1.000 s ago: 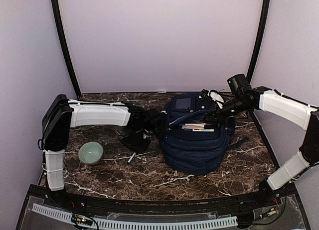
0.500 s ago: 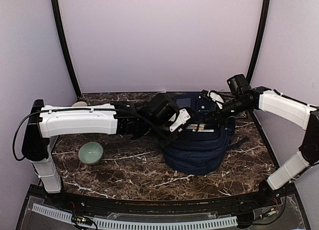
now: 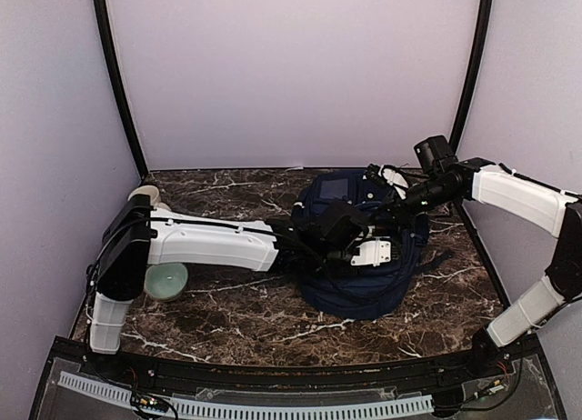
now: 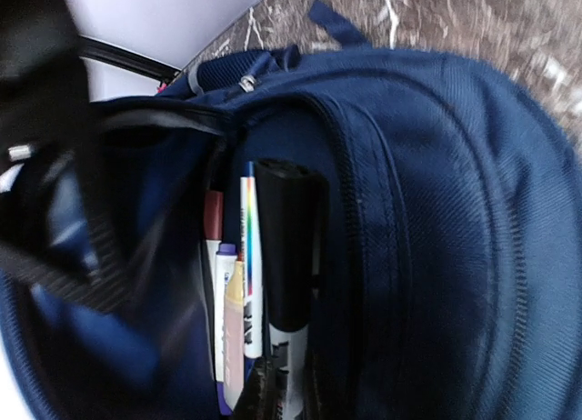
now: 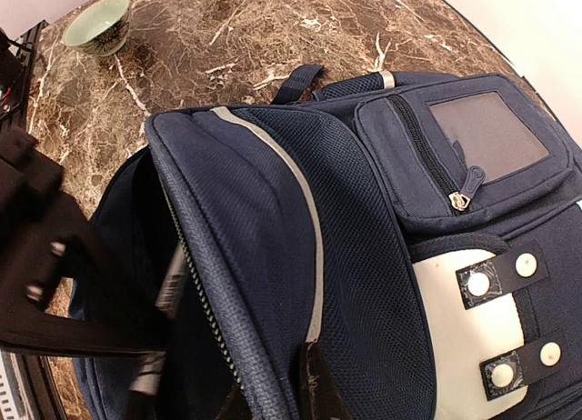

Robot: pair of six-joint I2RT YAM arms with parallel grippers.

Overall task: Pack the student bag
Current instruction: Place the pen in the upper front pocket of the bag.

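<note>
Holding marker (image 4: 287,247) inside student bag (image 4: 436,238)

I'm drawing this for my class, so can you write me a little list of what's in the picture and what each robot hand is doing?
bag: navy student bag lying on the marble table, main pocket open
left gripper: shut on a black-capped marker, at the open pocket
right gripper: pinching the bag's flap, which is lifted
inside the pocket: several pens beside the marker
also on the table: green bowl, apart from the bag
</note>
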